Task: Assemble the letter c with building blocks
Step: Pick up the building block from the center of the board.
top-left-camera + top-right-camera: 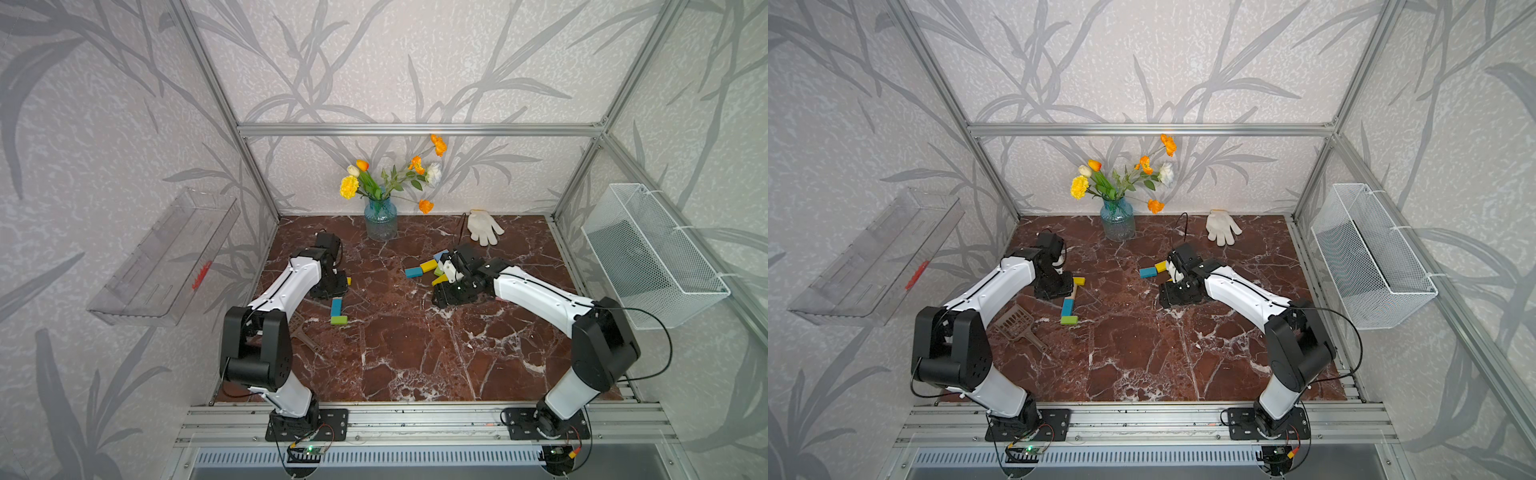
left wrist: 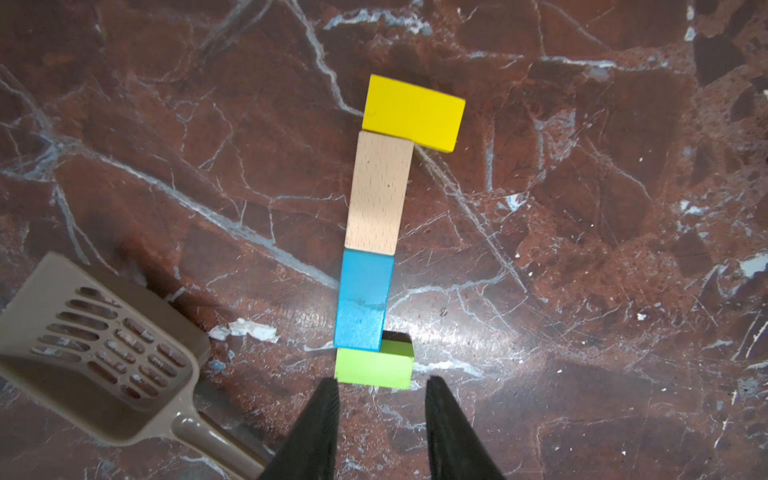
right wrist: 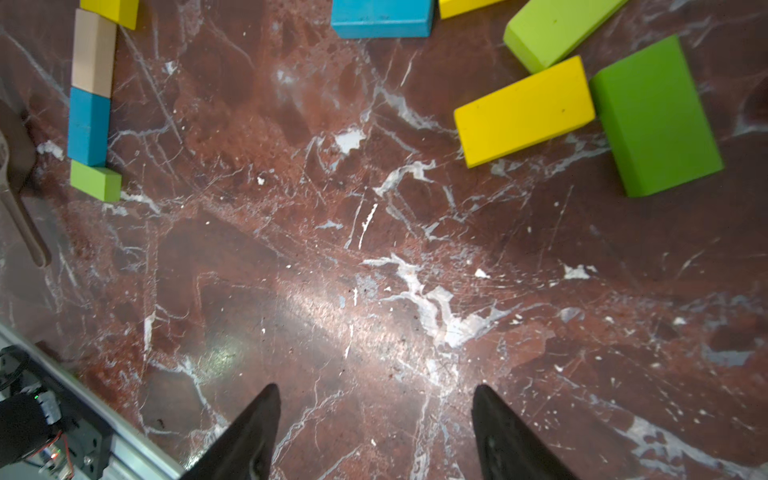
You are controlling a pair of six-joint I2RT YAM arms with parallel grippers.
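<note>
— Where do the claws stand?
— Left claw [image 2: 382, 380] is apart and empty. The letter c [image 2: 376, 195], four blocks so far, starts just ahead of its tips, with a scoop [image 2: 104, 353] off to one side. Right claw [image 3: 376, 387] is apart over bare worktop [image 3: 374, 257].
— Room? Blind spots?
— Open worktop lies between them. Loose building blocks [image 3: 523, 110] lie ahead of the right claw, some cut off by the frame. The right arm [image 1: 540, 293] hides others in both top views.

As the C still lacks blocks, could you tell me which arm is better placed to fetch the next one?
Likely right: the right pincer hangs open and empty near the loose blocks; the left pincer sits open at the green block ending the row, farther off.
</note>
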